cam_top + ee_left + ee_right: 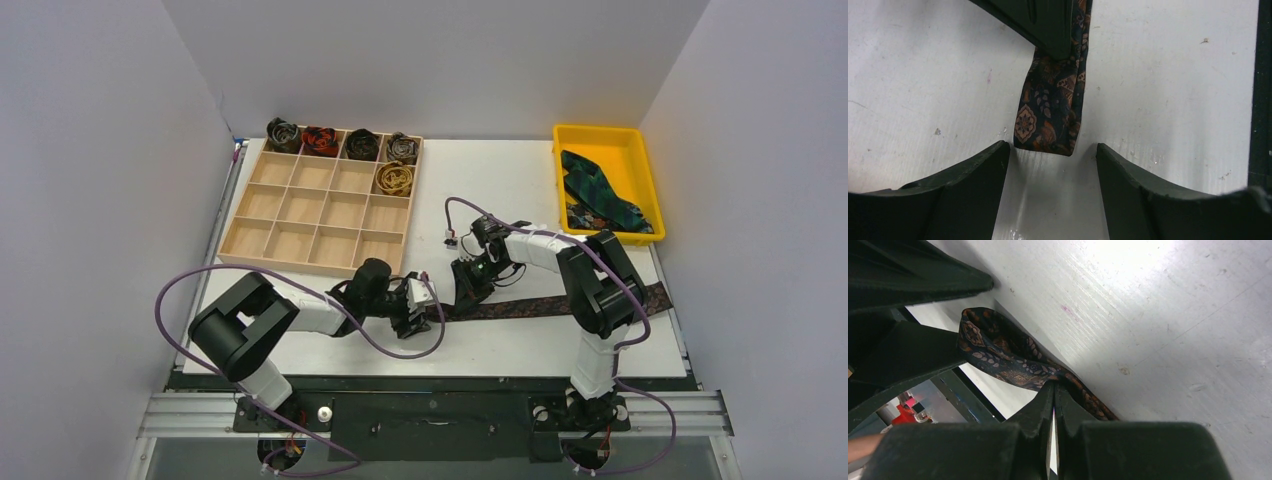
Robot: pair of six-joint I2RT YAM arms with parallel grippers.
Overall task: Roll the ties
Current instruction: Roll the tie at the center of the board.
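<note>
Dark paisley fabric necktie [530, 306] lies flat across the lower centre of the white bench [500, 190]. Black right end effector [1054, 390] is pinched closed on it near its narrow end, apparently anchoring it. Black left end effector [1053, 150] straddles that end, jaws apart and empty, probably to start the roll.

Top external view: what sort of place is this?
Probably a robot test cell in a lab: a white table boxed in by plain walls, a left arm and right arm mounted on a metal frame, and a wooden sorting tray holding rolled ties.
</note>
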